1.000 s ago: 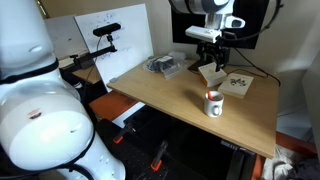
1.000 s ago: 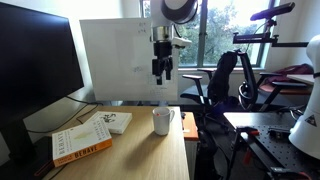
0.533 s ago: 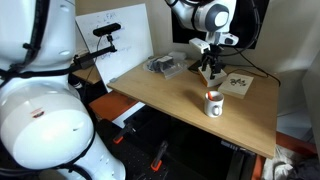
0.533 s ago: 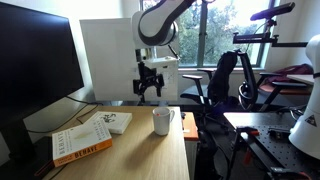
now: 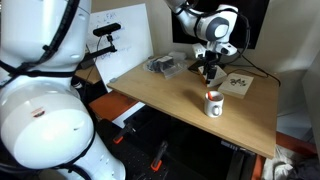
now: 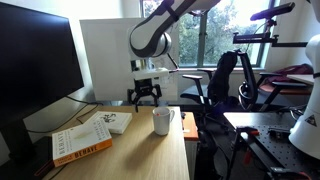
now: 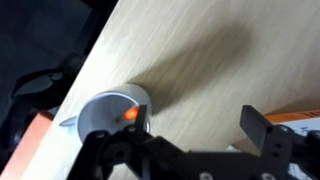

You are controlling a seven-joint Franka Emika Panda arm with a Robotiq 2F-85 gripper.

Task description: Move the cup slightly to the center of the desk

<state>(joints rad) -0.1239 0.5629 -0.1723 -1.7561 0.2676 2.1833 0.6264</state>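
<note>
In an exterior view we begin at the left with a black flat monitor (image 6: pixel 35 65) standing on the light tan wooden desk (image 6: pixel 140 160). Just right of its base lies a thick white-and-orange book (image 6: pixel 80 146), with a flat white booklet (image 6: pixel 116 122) at its far corner. Behind these stands a white whiteboard panel (image 6: pixel 105 60). Further right, the dark pincer (image 6: pixel 147 98) hangs over the desk, its fingers spread apart with nothing between them. To its right and lower, clear of it, the small white cup (image 6: pixel 163 121) with a side handle stands upright near the desk's right edge.

In the wrist view we see the cup (image 7: pixel 110 113) at lower left, close to the desk edge, with a red-orange mark (image 7: pixel 130 117) near its rim. Bare wood stretches away to the right.

In an exterior view from the opposite side, the cup (image 5: pixel 212 104) sits near the front edge, and the pincer (image 5: pixel 208 70) hangs behind and above it, not touching.
</note>
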